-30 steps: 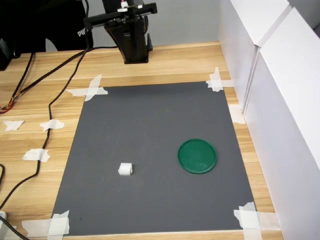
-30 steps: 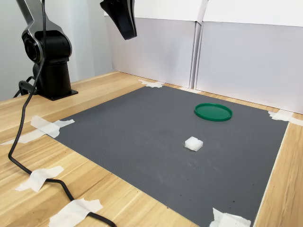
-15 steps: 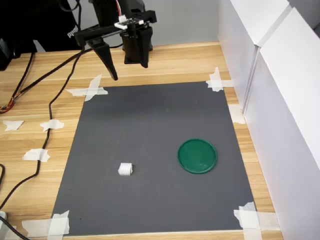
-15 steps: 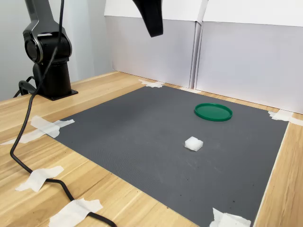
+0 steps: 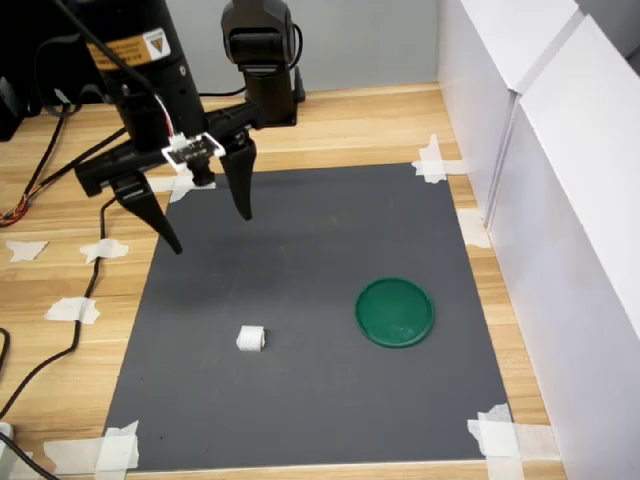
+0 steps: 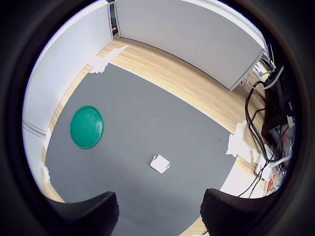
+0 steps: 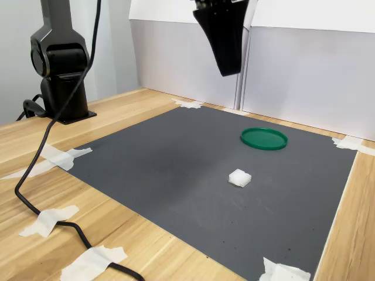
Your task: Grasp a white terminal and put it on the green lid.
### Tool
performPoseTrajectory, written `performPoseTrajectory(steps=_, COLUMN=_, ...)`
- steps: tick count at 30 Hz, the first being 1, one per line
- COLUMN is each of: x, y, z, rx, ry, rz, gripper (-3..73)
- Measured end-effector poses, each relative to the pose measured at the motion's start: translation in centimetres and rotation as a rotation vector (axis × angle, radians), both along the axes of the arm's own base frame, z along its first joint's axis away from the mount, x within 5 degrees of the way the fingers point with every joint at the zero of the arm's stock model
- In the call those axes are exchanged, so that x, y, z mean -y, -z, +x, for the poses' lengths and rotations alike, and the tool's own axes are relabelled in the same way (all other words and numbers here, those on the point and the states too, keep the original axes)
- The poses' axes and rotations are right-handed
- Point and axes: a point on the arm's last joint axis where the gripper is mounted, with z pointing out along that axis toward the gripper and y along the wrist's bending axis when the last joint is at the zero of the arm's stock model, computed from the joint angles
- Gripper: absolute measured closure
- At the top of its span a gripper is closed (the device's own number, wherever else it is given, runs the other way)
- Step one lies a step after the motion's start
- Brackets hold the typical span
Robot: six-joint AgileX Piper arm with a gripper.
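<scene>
A small white terminal lies on the dark grey mat, toward the first exterior view's lower left. The round green lid lies flat on the mat, to the terminal's right in the first exterior view, and it is bare. My gripper hangs high above the mat's far left part in the first exterior view. It is open, with nothing between its black fingers. It is well clear of both objects.
White tape pieces hold the mat's corners to the wooden table. Black cables run along the first exterior view's left. The arm's base stands behind the mat. White panel walls close the first exterior view's right.
The arm has swung out from the base over the mat and come closer to the terminal. The gripper's fingers stay apart. Terminal and lid have not moved.
</scene>
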Motion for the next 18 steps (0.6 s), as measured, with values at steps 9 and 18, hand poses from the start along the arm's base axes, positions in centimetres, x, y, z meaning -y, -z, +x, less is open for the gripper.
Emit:
performPoseTrajectory(steps=9, x=-2.5, y=2.3, z=1.4, rx=-0.085, ry=-0.028, rz=0.003, gripper=-0.7)
performPoseTrajectory(steps=18, x=-2.3, y=4.5, z=3.1, rx=-0.067, ry=-0.006, rz=-0.015, gripper=-0.6)
